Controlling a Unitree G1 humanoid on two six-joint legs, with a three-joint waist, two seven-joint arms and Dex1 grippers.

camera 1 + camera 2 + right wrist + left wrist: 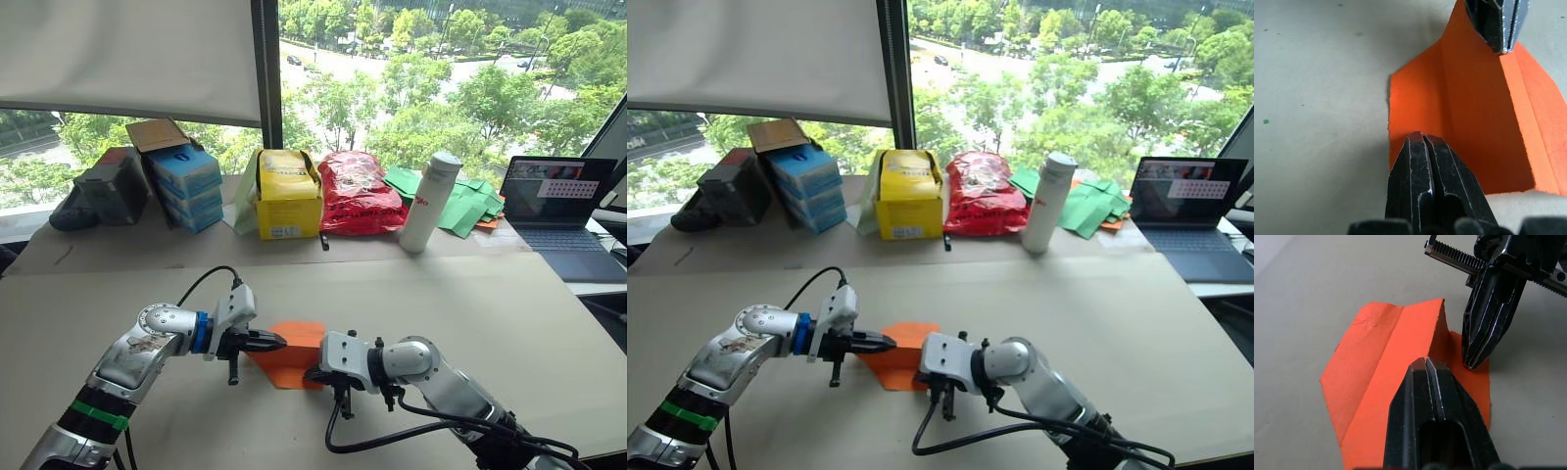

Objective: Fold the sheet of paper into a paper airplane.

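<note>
the sheet of paper [292, 354] lies on the table [470, 304] between both grippers, already creased, one flap raised; left gripper [277, 342] at its 9 o'clock and right gripper [312, 373] at 4 o'clock, both pressed together, gripping nothing; wing folds seemingly remain.
</note>
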